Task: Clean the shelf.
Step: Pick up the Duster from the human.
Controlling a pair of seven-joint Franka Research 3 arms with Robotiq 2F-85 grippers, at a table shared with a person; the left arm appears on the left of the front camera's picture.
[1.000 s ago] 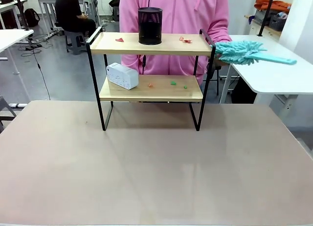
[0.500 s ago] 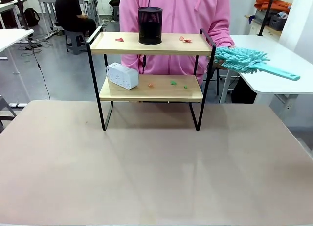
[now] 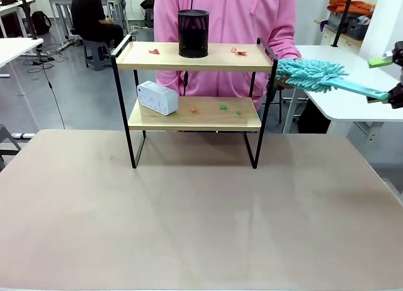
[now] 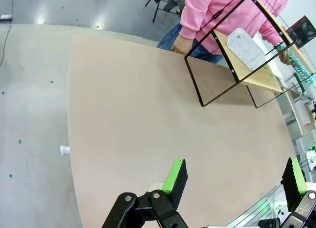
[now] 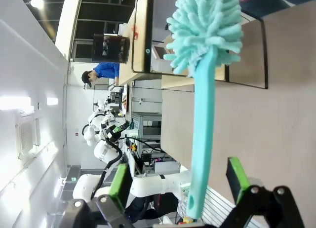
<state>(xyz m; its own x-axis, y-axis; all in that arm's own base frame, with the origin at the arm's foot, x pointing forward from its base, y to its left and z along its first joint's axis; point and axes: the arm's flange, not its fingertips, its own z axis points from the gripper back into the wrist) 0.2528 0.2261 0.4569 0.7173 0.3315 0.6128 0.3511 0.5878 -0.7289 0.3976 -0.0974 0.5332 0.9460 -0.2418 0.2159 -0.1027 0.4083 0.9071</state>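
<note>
So the shelf (image 3: 208,64) sits at the far side of the surface (image 3: 201,209), long side running left to right across the front view, open front facing the robot. It's a small two-level thing: two pale wood boards in a thin black wire frame on four skinny legs, with a raised handle loop at each end of the top. There's a black mesh cup (image 3: 192,33) around the middle of the shelf's top board and a white box (image 3: 157,97) at the left end of its lower board. A few red and green scraps (image 3: 238,51) are dotted over both boards. A person (image 3: 233,14) stands right behind the shelf, holding a fluffy teal duster (image 3: 312,74) just off its right end, handle pointing away from the shelf. The right claw (image 3: 387,80) is spread wide with the handle tip between its fingers, no pad pressing on it. The left claw (image 4: 234,176) is wide apart too, holding nothing, well back from the shelf.
</note>
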